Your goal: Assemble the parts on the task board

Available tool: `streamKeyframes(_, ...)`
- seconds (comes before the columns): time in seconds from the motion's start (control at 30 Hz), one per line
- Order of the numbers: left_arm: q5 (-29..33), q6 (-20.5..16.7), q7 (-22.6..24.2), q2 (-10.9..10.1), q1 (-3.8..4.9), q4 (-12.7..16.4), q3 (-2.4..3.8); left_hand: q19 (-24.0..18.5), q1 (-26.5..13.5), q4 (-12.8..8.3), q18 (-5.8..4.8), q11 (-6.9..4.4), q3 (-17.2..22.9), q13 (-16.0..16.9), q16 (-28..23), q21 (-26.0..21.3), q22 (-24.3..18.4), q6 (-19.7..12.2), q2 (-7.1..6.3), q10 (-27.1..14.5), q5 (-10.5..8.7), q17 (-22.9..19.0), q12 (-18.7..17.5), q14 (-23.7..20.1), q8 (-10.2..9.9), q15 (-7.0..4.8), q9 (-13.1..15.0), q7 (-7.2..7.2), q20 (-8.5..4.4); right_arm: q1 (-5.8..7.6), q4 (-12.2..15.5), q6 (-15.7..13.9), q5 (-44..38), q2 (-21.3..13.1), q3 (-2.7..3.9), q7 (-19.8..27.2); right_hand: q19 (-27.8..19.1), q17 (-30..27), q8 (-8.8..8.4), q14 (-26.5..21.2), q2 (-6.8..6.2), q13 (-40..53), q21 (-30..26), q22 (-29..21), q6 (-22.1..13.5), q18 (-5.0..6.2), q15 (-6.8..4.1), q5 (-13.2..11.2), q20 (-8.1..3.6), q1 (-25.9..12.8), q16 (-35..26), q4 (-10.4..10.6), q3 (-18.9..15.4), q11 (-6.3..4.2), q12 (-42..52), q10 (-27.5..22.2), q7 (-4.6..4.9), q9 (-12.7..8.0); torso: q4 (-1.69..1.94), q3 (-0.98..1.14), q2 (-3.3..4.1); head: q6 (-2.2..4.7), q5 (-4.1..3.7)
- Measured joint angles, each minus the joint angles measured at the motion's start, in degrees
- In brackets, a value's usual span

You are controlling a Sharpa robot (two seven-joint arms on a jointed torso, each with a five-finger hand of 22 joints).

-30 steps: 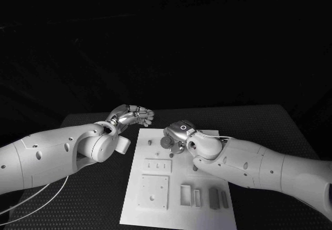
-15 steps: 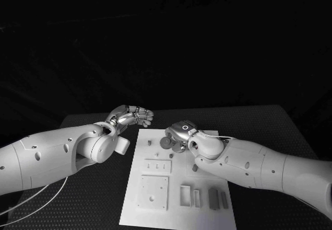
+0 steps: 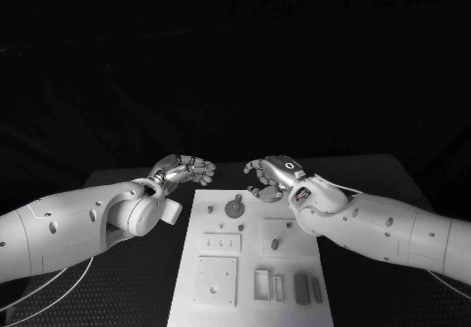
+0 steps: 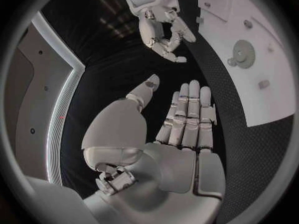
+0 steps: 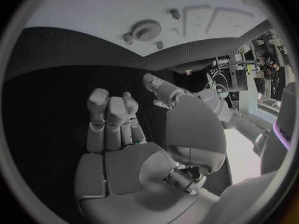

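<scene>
Head view: left hand (image 3: 182, 169) partly open, empty, right hand (image 3: 272, 176) loosely curled, empty, above task board (image 3: 250, 286) far end. Left wrist: fingers (image 4: 189, 115) straight, gear part (image 4: 242, 53) lying on board. Right wrist: same gear (image 5: 147, 30) seen beyond bent fingers (image 5: 111, 115).

The black table (image 3: 393, 184) has a dotted surface. The white task board (image 3: 250, 262) lies flat at its centre, long axis running 12 to 6 o'clock.

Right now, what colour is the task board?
White; the task board shows best in the head view.
</scene>
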Motion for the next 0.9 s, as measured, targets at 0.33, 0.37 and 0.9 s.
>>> streamKeyframes(0.33, 0.1, 0.2, 0.3, 0.3, -0.07, -3.0, -0.04, 0.0, 0.0, 0.0, 0.62, 0.0, 0.0, 0.0, 0.0, 0.0, 0.0, 0.0, 0.0, 0.0, 0.0, 0.1, 0.0, 0.0, 0.0, 0.0, 0.0, 0.0, 0.0, 1.71, -0.1, 7.0, 18.9, -10.7, 0.96, 10.4, -1.3, 0.6, 0.0, -0.7, 1.63, 0.1, -0.3, 0.3, -0.4, -0.11, 0.6, -0.9, -0.59, 1.0, -0.4, -1.8, -3.2, 0.28, 0.0, -0.5, 0.35, -0.1, -1.75, 0.42, -1.06, 0.68, 0.06)
streamKeyframes(0.37, 0.1, 0.2, 0.3, 0.3, -0.11, -3.2, -0.05, 0.0, 0.0, -0.1, 0.64, 0.0, 0.1, 0.0, 0.0, 0.0, 0.0, 0.0, 0.0, 0.0, 0.0, 0.1, 0.0, 0.0, 0.0, 0.0, 0.0, 0.0, 0.0, 1.66, -0.4, 8.2, 20.5, -11.2, 1.03, 11.4, -1.8, 0.8, 0.0, -1.1, 2.13, 0.2, -0.3, 0.5, -0.6, -0.11, 0.27, -0.9, -0.51, 1.5, -0.5, -2.8, -4.4, 0.44, 0.2, -1.1, 0.54, -0.1, -1.95, 0.46, -1.15, 0.7, 0.14)
streamKeyframes(0.9, 0.1, 0.9, 0.6, 0.6, -0.58, -3.7, -0.05, 0.0, -0.2, -0.1, 0.5, 0.0, 0.1, 0.0, 0.0, 0.0, 0.0, 0.0, 0.2, 0.0, 0.0, 0.0, 0.0, 0.0, 0.0, 0.0, 0.1, 0.0, 0.0, -2.62, -11.1, 18.8, 26.6, -10.7, 1.05, 15.1, -4.0, 2.0, 0.0, -2.9, 4.15, 0.2, -0.3, 0.6, -1.0, -0.49, -1.0, -4.5, -0.27, 2.4, -0.5, -7.4, -12.9, 0.5, 0.4, -1.7, 0.74, 0.0, -3.6, 1.76, -1.77, 0.2, 0.65)
